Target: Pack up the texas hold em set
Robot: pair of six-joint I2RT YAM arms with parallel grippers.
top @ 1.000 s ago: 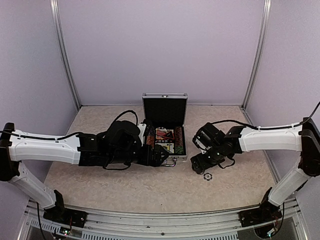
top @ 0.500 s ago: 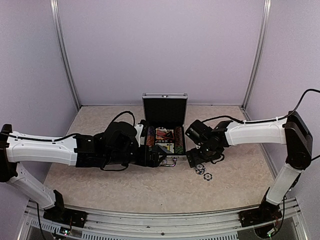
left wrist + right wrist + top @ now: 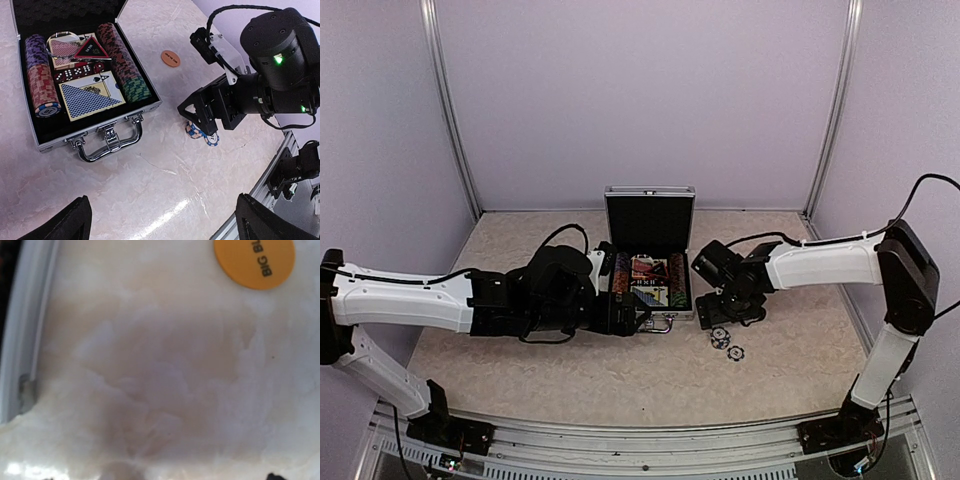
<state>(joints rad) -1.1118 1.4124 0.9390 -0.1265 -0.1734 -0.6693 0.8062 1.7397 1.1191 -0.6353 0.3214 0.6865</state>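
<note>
1. The left gripper (image 3: 162,212) hangs wide open and empty, in front of the open case (image 3: 650,220) at mid-table. If it drops, it could catch the handle (image 3: 107,142) and shove the case.
2. The right gripper (image 3: 202,120) is spread, holds nothing and sits low over the loose chips (image 3: 202,136). A skewed pinch could scatter them.
3. Only the wrist views show the orange disc (image 3: 254,260), which the arm hides from above.

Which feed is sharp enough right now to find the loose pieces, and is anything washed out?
Right wrist view: soft, too close; only blurry marbled table, the silver case's edge and the cut-off orange round disc, its print legible. Left wrist view: sharp, one glare streak on the table near the bottom; the open ribbed silver case and loose striped chips read clearly. Top external view: evenly lit, chips tiny.
</note>
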